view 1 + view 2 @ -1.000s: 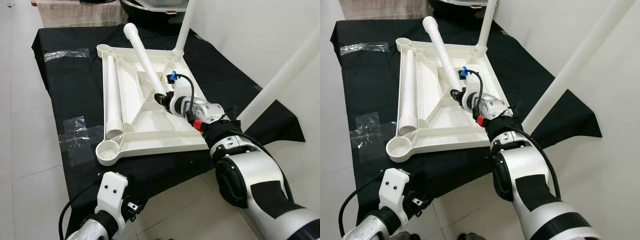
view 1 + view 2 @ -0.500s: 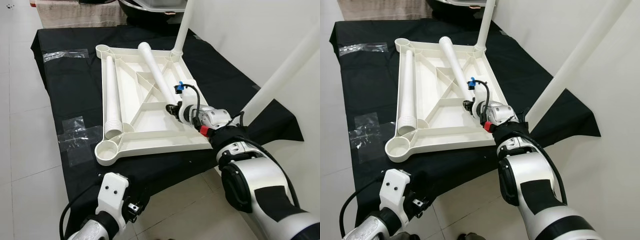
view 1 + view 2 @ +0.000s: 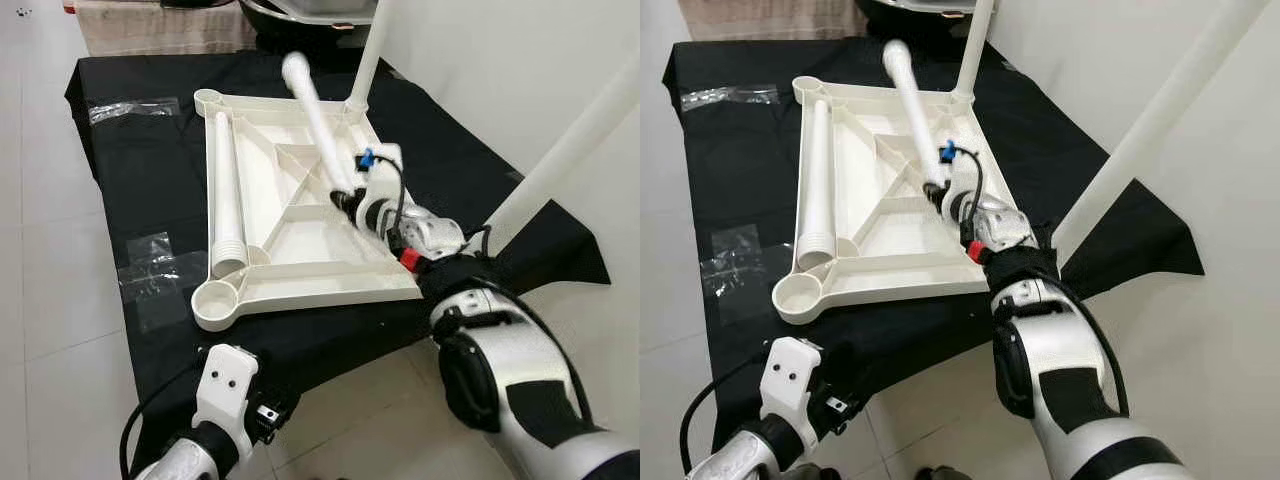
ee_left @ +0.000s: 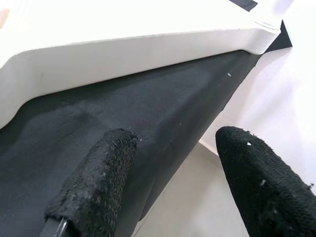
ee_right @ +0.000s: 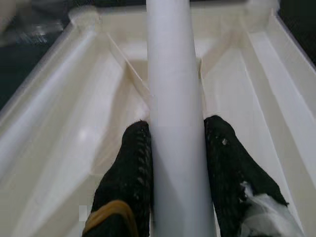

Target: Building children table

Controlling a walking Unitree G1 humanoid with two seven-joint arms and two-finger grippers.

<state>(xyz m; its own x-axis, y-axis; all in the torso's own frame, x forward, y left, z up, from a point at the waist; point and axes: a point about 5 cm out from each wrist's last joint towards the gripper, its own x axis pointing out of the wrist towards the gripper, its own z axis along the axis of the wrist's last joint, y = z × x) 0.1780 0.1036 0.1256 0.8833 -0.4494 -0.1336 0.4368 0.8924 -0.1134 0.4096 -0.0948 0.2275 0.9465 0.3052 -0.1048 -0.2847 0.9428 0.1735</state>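
A white plastic children's table top (image 3: 300, 240) lies upside down, ribs facing up, on a black cloth (image 3: 150, 170) spread over a table. The right gripper (image 3: 345, 197) reaches over the upturned panel near its right edge, its jaws closed on the lower end of a white table leg (image 3: 318, 125). That leg tilts up and away from the gripper, its far end raised above the panel's back edge. In the right wrist view, the two black fingers (image 5: 126, 168) press against both sides of the leg (image 5: 177, 123).

A second loose leg (image 3: 226, 190) lies flat inside the panel along its left edge, beside an open corner socket (image 3: 214, 303). A third leg (image 3: 364, 55) stands upright in the far right corner.

The left gripper (image 4: 173, 182) hangs low beside the cloth's near edge, jaws open and holding nothing.
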